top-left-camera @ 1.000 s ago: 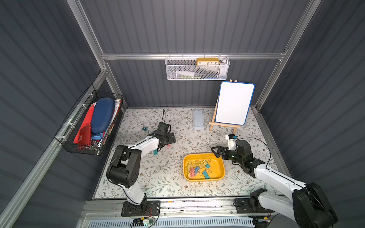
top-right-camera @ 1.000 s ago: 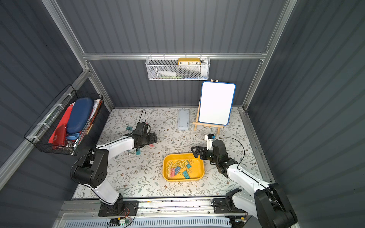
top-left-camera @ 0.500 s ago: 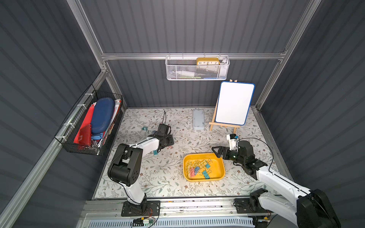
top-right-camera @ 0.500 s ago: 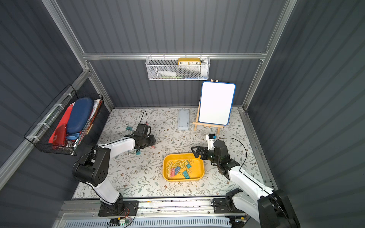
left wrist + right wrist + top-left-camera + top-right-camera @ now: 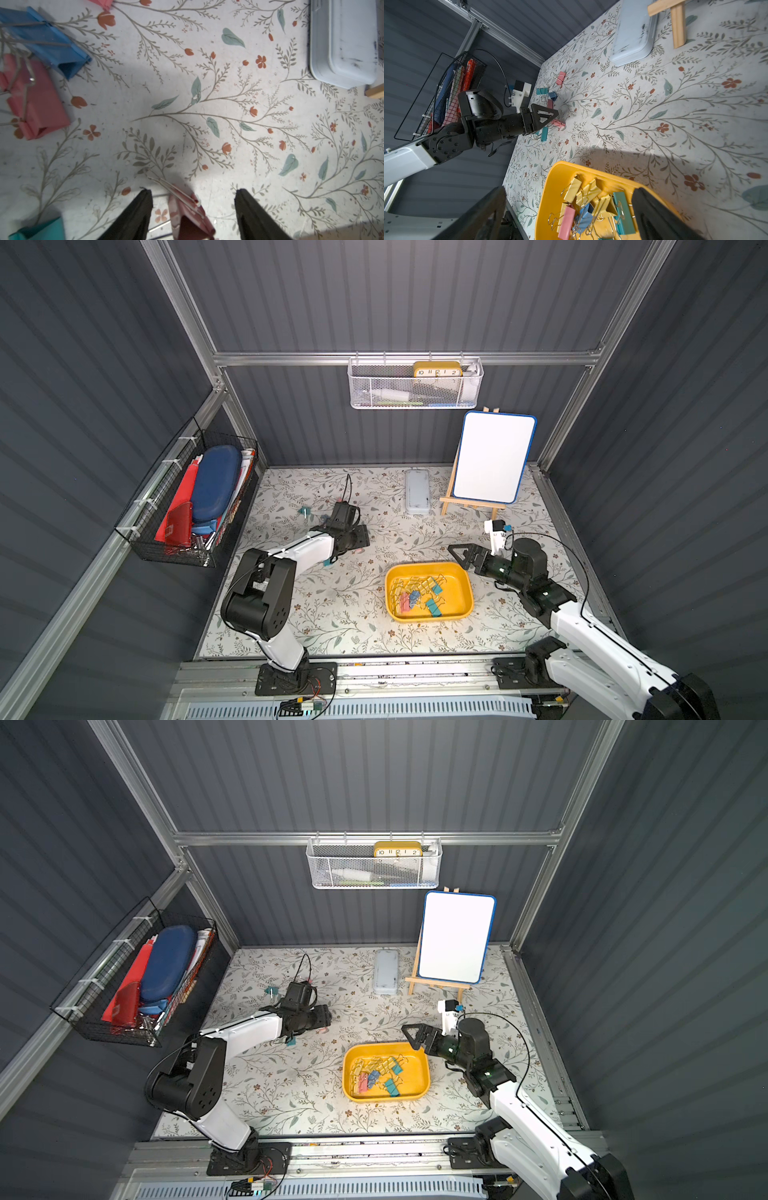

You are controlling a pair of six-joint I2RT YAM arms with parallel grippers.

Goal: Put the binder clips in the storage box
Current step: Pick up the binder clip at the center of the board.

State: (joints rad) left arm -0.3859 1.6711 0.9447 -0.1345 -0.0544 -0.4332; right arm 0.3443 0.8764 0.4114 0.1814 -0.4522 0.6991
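Most binder clips [image 5: 417, 596] already lay in storage box [image 5: 457, 572]; about six loose clips [image 5: 550, 96] remained on mat [image 5: 332, 614]. Left gripper [image 5: 192, 193] unclenched, jaws straddling pink clip [image 5: 187, 218], not pinching it. Right gripper [image 5: 569, 188] spread wide, empty, over box edge.

I get both top views from high above the front edge of the flower-printed tabletop [image 5: 340, 614], with the whole cell in frame. My left wrist camera sits close over it, facing the flat grey lidded plastic case [image 5: 342, 41]. My right wrist camera looks low past the shallow yellow plastic tray [image 5: 550, 187] toward the left edge, sharing that case.
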